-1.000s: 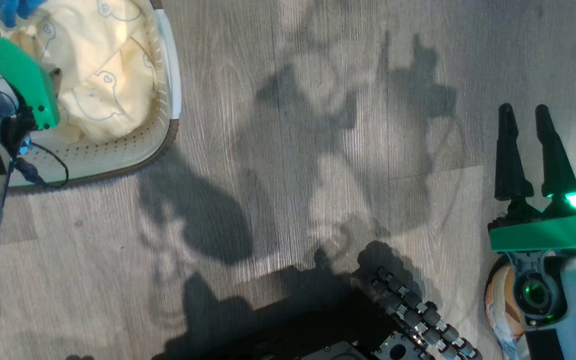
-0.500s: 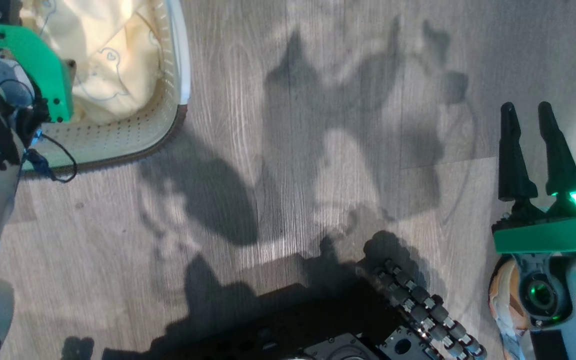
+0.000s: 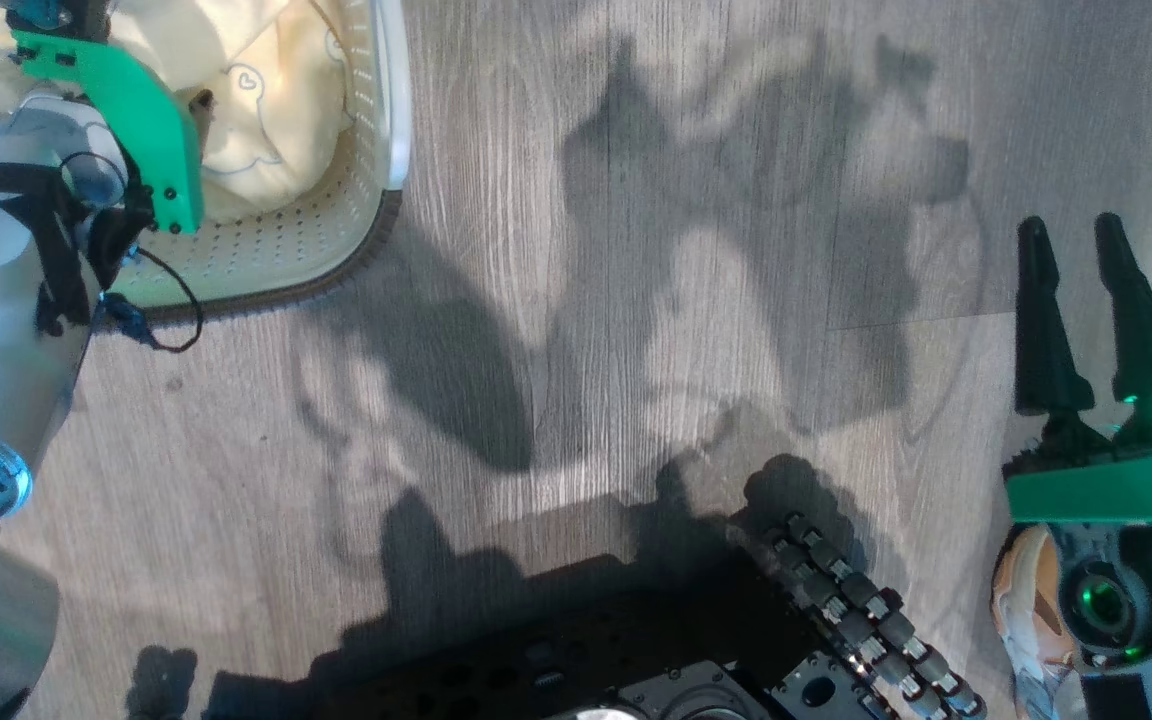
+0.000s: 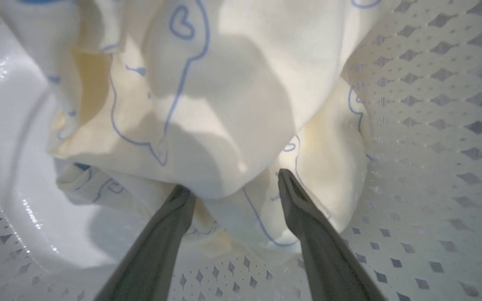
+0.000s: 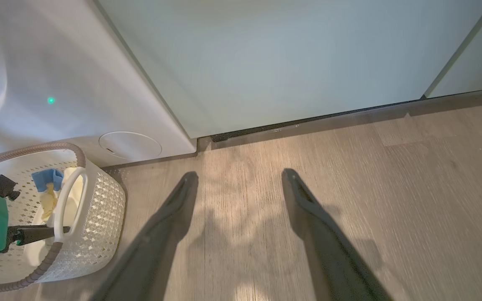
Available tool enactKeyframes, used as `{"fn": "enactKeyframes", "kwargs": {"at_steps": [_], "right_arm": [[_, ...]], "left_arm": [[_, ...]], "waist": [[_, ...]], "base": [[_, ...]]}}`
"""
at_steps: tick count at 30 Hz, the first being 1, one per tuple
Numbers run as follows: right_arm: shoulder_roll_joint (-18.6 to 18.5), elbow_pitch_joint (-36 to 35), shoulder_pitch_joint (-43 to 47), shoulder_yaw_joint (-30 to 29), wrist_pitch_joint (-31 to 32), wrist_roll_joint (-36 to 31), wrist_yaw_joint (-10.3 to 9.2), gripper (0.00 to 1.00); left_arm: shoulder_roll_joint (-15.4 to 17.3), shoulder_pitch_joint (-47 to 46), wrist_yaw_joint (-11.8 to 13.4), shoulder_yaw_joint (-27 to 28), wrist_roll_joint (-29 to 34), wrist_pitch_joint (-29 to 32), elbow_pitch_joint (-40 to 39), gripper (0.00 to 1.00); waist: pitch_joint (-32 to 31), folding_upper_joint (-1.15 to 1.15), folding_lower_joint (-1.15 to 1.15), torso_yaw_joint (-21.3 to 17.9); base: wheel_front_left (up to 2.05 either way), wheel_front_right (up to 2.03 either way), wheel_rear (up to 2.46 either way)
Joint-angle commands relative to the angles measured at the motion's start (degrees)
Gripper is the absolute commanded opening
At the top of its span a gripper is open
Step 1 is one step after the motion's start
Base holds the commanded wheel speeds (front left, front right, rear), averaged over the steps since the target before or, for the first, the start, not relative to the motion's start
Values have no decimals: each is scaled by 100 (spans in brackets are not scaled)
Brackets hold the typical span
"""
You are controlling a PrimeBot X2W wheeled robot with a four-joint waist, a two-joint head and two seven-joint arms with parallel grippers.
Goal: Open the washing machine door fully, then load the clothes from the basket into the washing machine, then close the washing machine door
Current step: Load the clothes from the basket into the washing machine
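Observation:
The cream perforated basket (image 3: 376,200) stands on the floor at the upper left of the head view, with pale yellow bear-print clothes (image 3: 276,120) in it. My left wrist's green bracket (image 3: 136,110) hangs over the basket, its fingers hidden inside. My left gripper (image 4: 234,184) is open, its tips against the clothes (image 4: 224,104), with a fold bulging between them. My right gripper (image 3: 1076,300) is open over bare floor, holding nothing. In the right wrist view the basket (image 5: 98,200) sits before the white washing machine (image 5: 57,83). The washing machine door is out of view.
A pale green cabinet front (image 5: 287,54) stands to the right of the washer. Wood-look floor (image 3: 636,300) stretches between the basket and my right gripper. My dark base (image 3: 586,660) and its roller wheel (image 3: 866,620) lie at the bottom of the head view.
The head camera has shifted, sliding the whole picture right. My left wrist has moved further across the basket towards the clothes. The right gripper stays open and in place.

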Motion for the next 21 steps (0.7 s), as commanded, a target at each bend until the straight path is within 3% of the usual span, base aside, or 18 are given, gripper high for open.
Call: {"fn": "enactKeyframes", "kwargs": {"at_steps": [1,3,4,6,7,21], "right_arm": [[-172,-144,341,29,-55,-31,1,100],[-191,-159,368,7,-55,-35,1,100],[-197,-165,380,-1,-55,-38,1,100],[-208,-173,405,-11,-55,-46,1,100],[-213,-174,413,-14,-55,-49,1,100],[-163,-128,232,14,-55,-64,1,100]], "left_arm": [[121,-44,-5,10,-74,-45,-76,100],[114,-66,-5,-82,-147,-49,-66,98],[113,-79,-5,-128,-176,-60,-57,64],[115,-109,-5,-238,-204,-131,-59,26],[120,-124,-5,-280,-223,-206,-65,0],[228,-130,-5,-823,-688,-850,-189,0]], "waist": [[7,0,0,14],[18,0,0,29],[22,0,0,35],[28,0,0,44],[30,0,0,47],[-80,0,0,56]], "base": [[0,0,0],[0,0,0],[0,0,0],[0,0,0],[0,0,0],[0,0,0]]}}
